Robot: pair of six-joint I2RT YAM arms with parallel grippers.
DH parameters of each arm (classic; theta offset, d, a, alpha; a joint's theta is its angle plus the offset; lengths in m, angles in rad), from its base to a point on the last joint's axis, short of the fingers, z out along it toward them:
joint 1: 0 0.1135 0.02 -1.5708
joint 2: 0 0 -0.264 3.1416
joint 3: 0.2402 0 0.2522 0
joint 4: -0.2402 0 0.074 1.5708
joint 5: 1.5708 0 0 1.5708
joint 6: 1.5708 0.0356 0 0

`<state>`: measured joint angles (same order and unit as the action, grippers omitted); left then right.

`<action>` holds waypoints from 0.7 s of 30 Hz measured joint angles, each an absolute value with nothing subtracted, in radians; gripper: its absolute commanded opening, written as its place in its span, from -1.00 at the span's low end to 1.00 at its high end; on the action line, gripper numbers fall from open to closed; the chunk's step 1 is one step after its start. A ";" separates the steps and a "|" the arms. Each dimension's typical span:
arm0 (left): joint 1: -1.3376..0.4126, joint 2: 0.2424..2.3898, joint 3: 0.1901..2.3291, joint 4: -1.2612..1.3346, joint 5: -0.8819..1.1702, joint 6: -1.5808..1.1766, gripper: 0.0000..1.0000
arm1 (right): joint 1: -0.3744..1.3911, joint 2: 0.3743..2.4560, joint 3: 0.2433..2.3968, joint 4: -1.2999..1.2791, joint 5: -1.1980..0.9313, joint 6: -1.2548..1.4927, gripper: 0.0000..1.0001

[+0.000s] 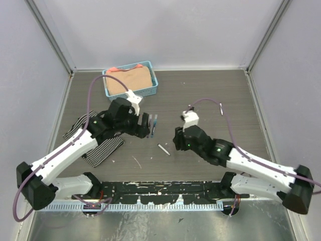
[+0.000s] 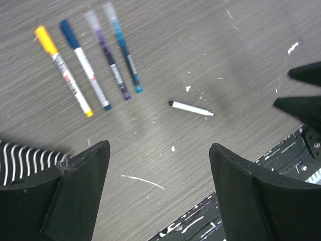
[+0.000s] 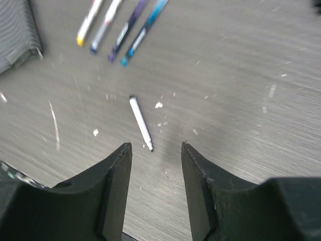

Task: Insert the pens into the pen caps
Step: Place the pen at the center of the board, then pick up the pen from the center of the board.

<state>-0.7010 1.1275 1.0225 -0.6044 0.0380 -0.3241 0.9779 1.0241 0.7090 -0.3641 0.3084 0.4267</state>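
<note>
One loose white pen (image 3: 140, 122) with a small dark tip lies bare on the table; it also shows in the left wrist view (image 2: 191, 108) and the top view (image 1: 164, 149). Several pens lie side by side with caps on: yellow cap (image 2: 45, 40), blue cap (image 2: 69, 32), a purple pen (image 2: 111, 64) and a light blue pen (image 2: 126, 52). No black cap is in view. My right gripper (image 3: 156, 145) is open and empty, just short of the loose pen's tip. My left gripper (image 2: 159, 148) is open and empty, above the table near the row of pens.
A blue basket (image 1: 152, 75) holding tan cloth stands at the back left. A striped cloth (image 1: 100, 148) lies under my left arm. A black rail (image 1: 160, 193) runs along the near edge. White flecks dot the table.
</note>
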 measured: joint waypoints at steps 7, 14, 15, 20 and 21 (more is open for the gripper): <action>-0.842 1.298 1.188 -0.620 0.052 -0.200 0.90 | 0.978 0.635 0.709 -0.466 0.566 0.639 0.01; -0.900 1.378 1.251 -0.608 0.124 -0.038 0.97 | 0.978 0.400 0.755 -0.604 0.700 0.708 0.01; -0.908 1.377 1.235 -0.586 0.142 -0.004 0.97 | 0.978 0.388 0.765 -0.624 0.708 0.712 0.01; -0.966 1.382 1.116 -0.518 0.216 0.252 0.98 | 0.978 0.343 0.784 -0.699 0.726 0.719 0.01; -0.974 1.396 1.105 -0.524 0.234 0.314 0.99 | 0.978 0.333 0.784 -0.714 0.728 0.722 0.01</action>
<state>-0.9745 1.3964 1.1049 -0.5243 0.2340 0.3138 0.9779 0.3332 0.7837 -0.7143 0.7280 0.7219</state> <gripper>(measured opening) 0.985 0.505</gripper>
